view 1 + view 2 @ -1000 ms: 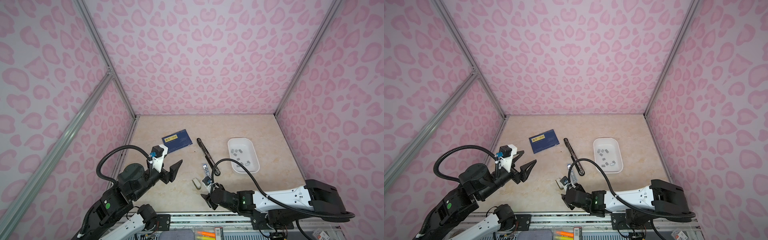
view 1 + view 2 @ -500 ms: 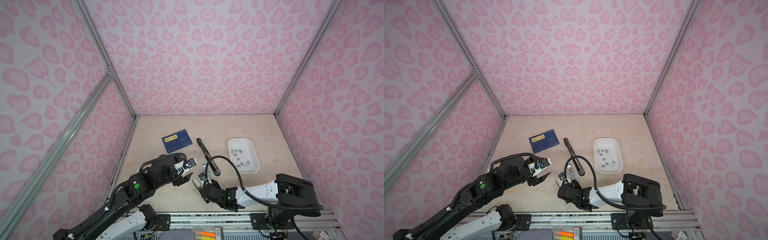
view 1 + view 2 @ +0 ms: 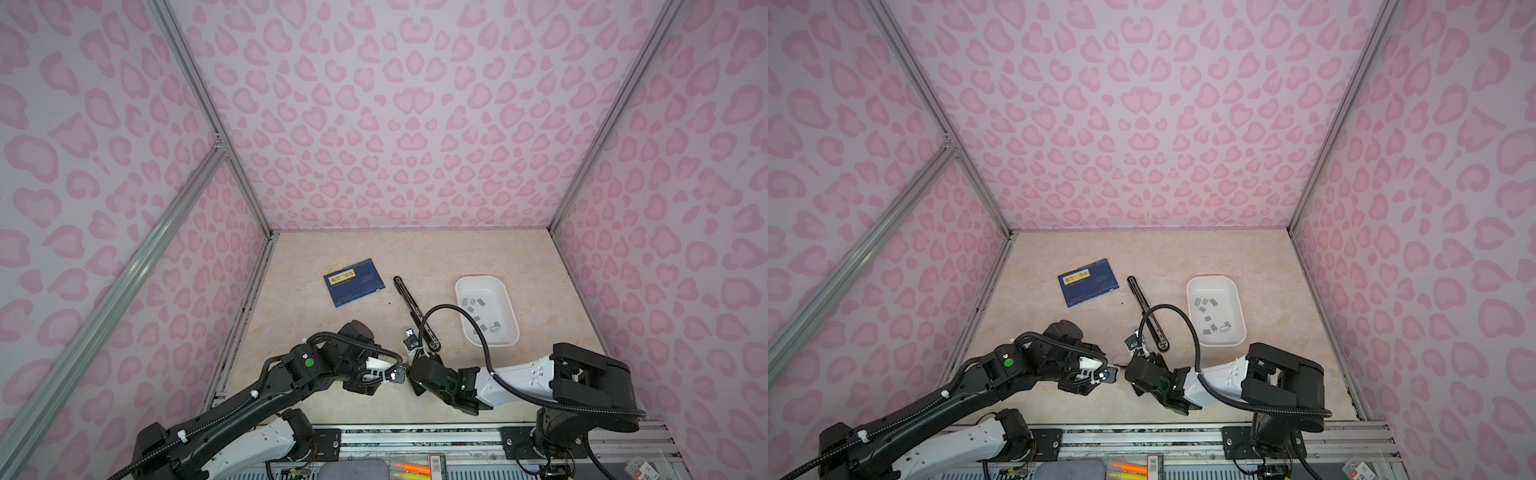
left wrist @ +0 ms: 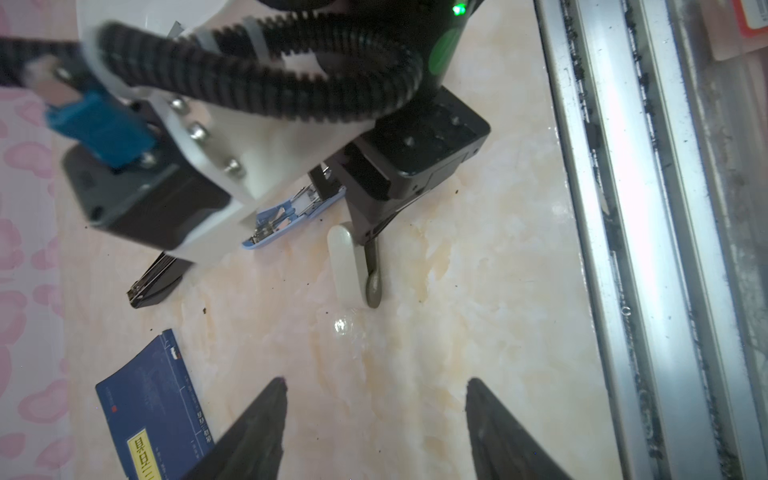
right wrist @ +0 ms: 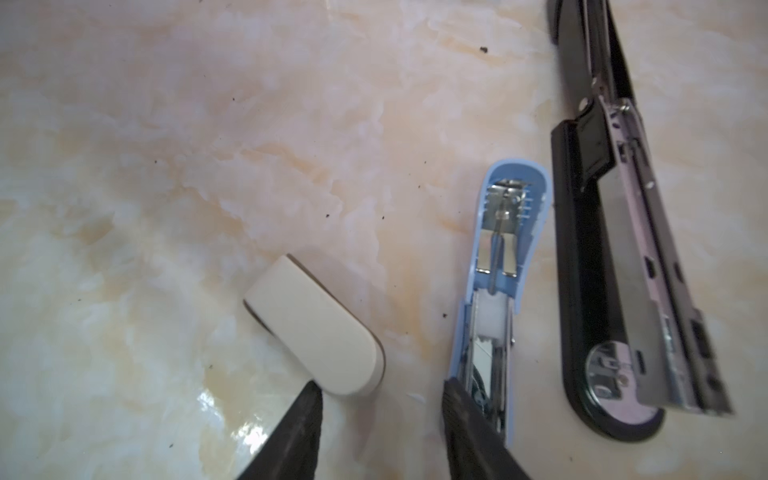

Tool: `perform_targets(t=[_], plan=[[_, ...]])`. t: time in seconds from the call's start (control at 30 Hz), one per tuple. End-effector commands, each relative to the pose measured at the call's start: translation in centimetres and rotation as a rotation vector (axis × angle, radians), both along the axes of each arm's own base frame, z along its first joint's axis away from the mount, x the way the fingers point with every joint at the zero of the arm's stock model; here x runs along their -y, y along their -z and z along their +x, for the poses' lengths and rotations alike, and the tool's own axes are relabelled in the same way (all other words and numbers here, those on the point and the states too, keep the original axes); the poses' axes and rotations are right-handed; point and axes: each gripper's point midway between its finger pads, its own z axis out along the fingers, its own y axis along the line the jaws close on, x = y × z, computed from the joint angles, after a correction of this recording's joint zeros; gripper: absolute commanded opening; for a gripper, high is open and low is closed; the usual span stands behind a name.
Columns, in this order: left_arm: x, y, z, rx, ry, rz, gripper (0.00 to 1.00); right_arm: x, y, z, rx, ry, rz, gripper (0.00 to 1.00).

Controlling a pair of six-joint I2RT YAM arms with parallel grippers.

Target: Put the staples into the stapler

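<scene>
Marble-patterned table [image 3: 457,253] carries everything. Farthest left a blue booklet [image 3: 355,282] lies flat. Next is the left gripper [image 4: 374,382], well above the table, its fingers [image 4: 266,415] spread wide with nothing between them, pointed toward the white stapler [image 5: 311,328]. That stapler lies closed near the table's front edge. The right gripper [image 5: 380,386] faces it from the other side, fingers [image 5: 299,424] apart and pinching nothing. The stapler's rounded end sits between the tips, 1 tip at its edge; whether they touch cannot be told. The other tip is over the end of the blue stapler [image 5: 498,266], which lies open, metal channel up. Just beside it the black stapler [image 3: 405,291] lies unfolded flat. Farthest right, the staples [image 3: 469,308] lie scattered in a white tray [image 3: 498,299], well apart from all 3 staplers.
</scene>
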Motion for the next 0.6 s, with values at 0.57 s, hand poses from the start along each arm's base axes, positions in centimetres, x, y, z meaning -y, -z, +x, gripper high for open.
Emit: perform_targets(t=[0.57], plan=[[6.3,4.7,7.6,-0.083,-0.186,0.101,0.64,11.0,-5.4,-0.1,0.121,0.208,0.144,0.48]])
